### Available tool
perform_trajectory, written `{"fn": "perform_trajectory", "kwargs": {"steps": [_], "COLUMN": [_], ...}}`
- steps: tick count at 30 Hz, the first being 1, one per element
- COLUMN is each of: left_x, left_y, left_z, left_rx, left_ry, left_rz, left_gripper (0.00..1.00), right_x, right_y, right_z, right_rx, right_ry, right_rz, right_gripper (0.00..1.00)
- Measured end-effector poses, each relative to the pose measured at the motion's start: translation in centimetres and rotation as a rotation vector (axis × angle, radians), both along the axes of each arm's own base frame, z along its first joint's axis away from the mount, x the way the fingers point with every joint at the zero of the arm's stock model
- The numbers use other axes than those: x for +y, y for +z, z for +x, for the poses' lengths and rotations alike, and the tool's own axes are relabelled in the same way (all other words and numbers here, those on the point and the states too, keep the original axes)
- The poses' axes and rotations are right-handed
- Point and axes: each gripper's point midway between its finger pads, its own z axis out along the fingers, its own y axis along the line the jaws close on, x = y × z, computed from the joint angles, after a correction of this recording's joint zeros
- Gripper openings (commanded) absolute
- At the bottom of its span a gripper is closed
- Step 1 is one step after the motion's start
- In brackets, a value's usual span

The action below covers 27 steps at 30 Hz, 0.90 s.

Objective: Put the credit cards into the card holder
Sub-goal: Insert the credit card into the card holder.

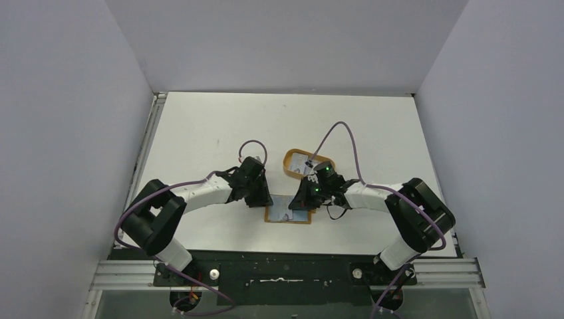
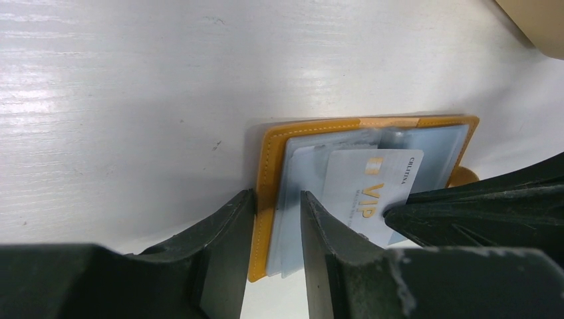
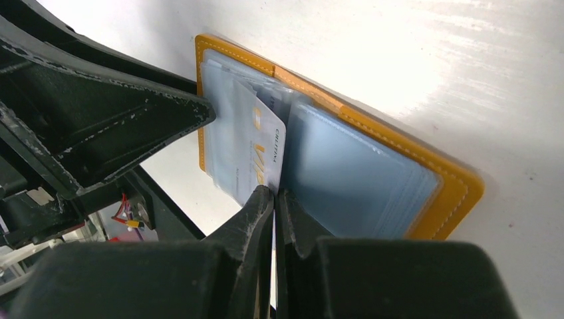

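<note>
Left wrist view: left pincer apart, straddling stitched rim of tan-orange leather card holder; bare white surface beyond; right pincer clamped on glossy pale plastic credit card.

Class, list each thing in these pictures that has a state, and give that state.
card holder: open, lying flat on the table.
VIP card: gripped at one end, resting on the clear sleeves.
right gripper: shut on the VIP card.
left gripper: slightly open, straddling the card holder's edge.
</note>
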Motion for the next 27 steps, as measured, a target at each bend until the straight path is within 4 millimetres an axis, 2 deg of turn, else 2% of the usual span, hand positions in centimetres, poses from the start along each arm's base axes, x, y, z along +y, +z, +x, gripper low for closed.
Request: {"fn": "perform_trajectory", "kwargs": {"steps": [5, 22, 27], "left_x": [-0.1, -0.4, -0.5], "left_y": [-0.1, -0.2, -0.1], "left_z": [0.1, 0.2, 0.3], "left_rx": [0.002, 0.004, 0.001], "left_ry": [0.001, 0.006, 0.017], "left_rz": [-0.002, -0.018, -0.029], "left_gripper": [0.22, 0.22, 0.24], "right_x": [-0.4, 0.2, 0.5], "right_y": [-0.3, -0.1, -0.6], "right_z": [-0.5, -0.4, -0.6], "right_rx": [0.019, 0.029, 0.043], "right_ry": [0.005, -0.031, -0.042], "right_rz": [0.003, 0.023, 0.015], "right_gripper": [0.0, 0.0, 0.0]}}
